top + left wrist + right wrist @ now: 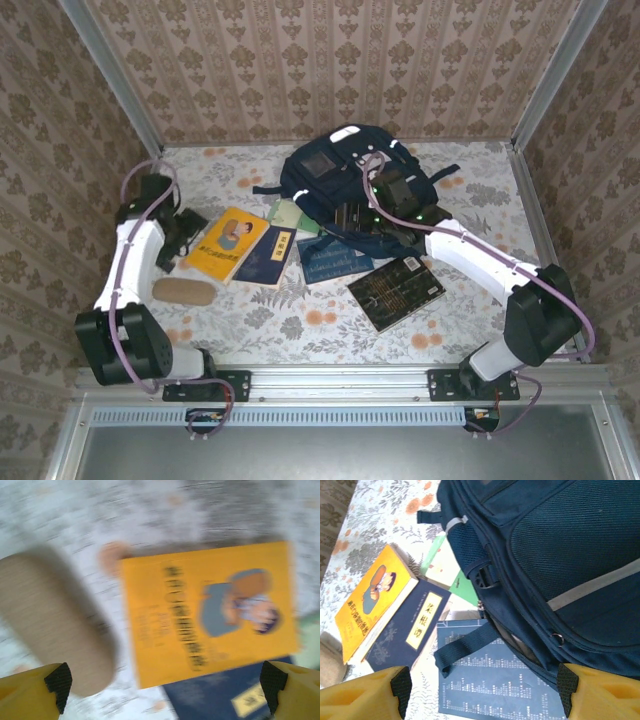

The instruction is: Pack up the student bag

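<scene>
Student bag point(560, 555) lies far centre, just under right gripper point(483, 687), jaws wide and empty; left gripper point(165, 685), wide and empty, hangs well left.

Counting it up: one student bag point(340, 165), one tan case point(183, 291), and four proper books, namely a yellow book point(228, 243), a navy book point(268, 258), a blue book point(332, 260) and a black book point(396, 291). There's also one thin green booklet point(293, 216), so five things to read in all.
</scene>
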`<state>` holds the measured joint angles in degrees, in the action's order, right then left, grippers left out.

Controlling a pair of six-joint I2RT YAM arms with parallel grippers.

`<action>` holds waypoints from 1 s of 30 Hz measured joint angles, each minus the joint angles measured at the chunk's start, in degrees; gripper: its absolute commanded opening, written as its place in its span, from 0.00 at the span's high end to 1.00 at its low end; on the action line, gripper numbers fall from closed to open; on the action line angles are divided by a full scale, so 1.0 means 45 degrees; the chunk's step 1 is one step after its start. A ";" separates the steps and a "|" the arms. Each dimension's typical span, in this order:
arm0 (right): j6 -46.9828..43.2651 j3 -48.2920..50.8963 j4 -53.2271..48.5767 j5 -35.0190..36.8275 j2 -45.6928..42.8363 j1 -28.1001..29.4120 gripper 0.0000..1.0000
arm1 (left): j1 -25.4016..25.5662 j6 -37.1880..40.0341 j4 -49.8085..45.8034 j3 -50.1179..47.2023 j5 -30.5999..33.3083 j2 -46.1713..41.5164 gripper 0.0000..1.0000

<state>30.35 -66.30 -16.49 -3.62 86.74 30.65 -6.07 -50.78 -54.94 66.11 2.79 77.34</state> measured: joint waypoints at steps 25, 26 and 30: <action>0.0350 0.2108 0.1268 0.1044 -0.2016 0.0000 0.22 | -0.4007 -0.1171 0.2497 -0.4104 -0.0874 0.0811 0.00; 0.0359 0.2108 0.1336 0.1035 -0.1943 0.0000 0.22 | -0.4007 -0.1200 0.2637 -0.4109 -0.0981 0.0874 0.00; 0.0413 0.2108 0.1345 0.0947 -0.1758 0.0000 0.22 | -0.4007 -0.1307 0.3279 -0.4114 -0.1501 0.1166 0.01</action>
<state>32.21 -56.82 -10.44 0.64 78.83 30.65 -24.10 -56.66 -40.18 47.59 -3.97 82.59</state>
